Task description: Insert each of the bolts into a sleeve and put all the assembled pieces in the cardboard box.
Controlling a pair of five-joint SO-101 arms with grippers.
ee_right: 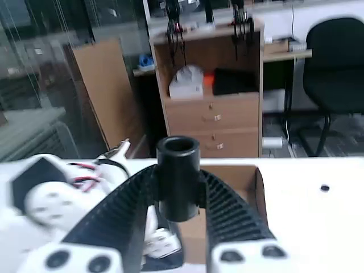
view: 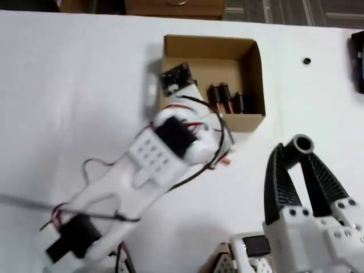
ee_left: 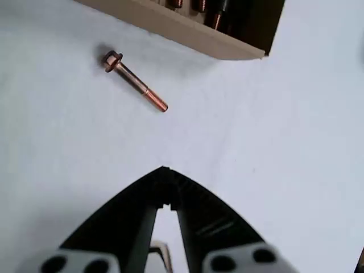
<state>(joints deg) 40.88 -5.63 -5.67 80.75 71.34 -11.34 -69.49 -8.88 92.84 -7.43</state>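
A copper bolt [ee_left: 133, 81] lies flat on the white table just outside the cardboard box [ee_left: 170, 25]; its tip peeks out beside the left arm [view: 226, 161]. My left gripper [ee_left: 165, 170] hovers short of the bolt, shut, with nothing in it. The box [view: 207, 40] stands at the back centre and holds several assembled pieces [view: 224, 98], dark sleeves with copper bolts. My right gripper [view: 297, 149] stands raised at the front right, shut on a black sleeve [view: 301, 143] held upright with its bore facing up [ee_right: 179, 182].
The white left arm [view: 148, 159] with its cables stretches from the front left to the box's near wall. A small dark object [view: 307, 61] lies on the table at the back right. A dark thing [view: 359, 60] sits at the right edge.
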